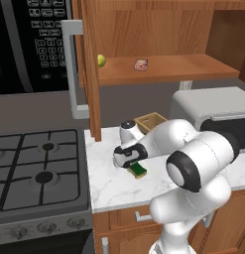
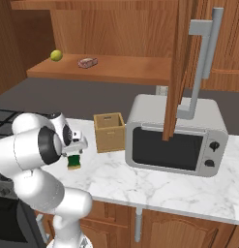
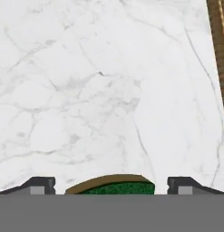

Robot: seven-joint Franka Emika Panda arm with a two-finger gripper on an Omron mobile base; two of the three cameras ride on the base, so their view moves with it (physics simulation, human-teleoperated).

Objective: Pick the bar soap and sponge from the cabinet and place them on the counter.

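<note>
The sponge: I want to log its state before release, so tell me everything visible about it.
The sponge is a small rectangular pad, dark green on one face over a yellow layer. It looks soft and porous. It sits between the fingers of the claw, just above or at the white marble counter, near the counter's stove end. Whether it touches the marble cannot be told. In the hand view its green edge shows between the fingertips.

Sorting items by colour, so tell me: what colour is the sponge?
Dark green over yellow sponge, clearest in the left base view.

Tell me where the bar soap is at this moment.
The bar soap lies on the open cabinet's shelf, right of the yellow-green fruit in both base views, above the counter.
</note>
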